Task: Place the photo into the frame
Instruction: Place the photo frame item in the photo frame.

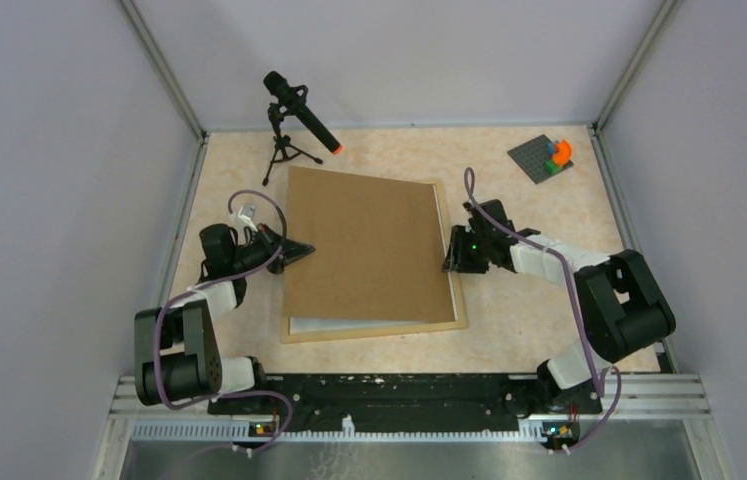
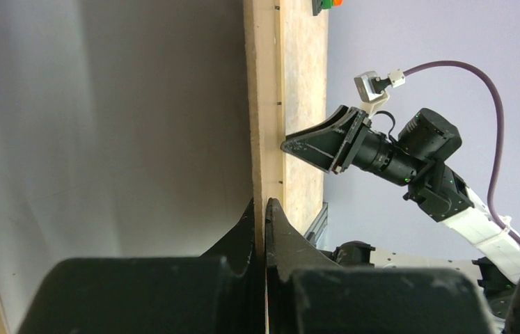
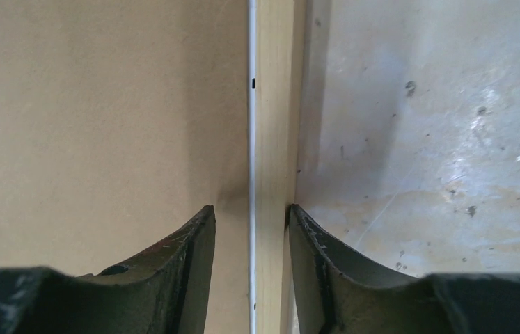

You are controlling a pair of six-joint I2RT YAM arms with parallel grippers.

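The frame [image 1: 379, 333] lies flat on the table, its light wood strips showing along the front and right. A brown backing board [image 1: 364, 245] is over it, slightly askew, its left edge held up. A white strip [image 1: 369, 322] shows under the board's front edge. The photo's printed picture is hidden. My left gripper [image 1: 301, 250] is at the board's left edge, its jaws shut on a thin tan edge [image 2: 260, 205]. My right gripper [image 1: 447, 264] is open and straddles the frame's right strip [image 3: 274, 104]. One finger [image 3: 194, 243] is over the board [image 3: 104, 104]; the other [image 3: 312, 243] is against the strip's outer side.
A telescope on a small tripod [image 1: 294, 110] stands at the back left, just behind the frame. A grey plate with coloured bricks [image 1: 546, 157] sits at the back right. Walls close in the table on three sides. A metal rail [image 1: 399, 395] runs along the near edge.
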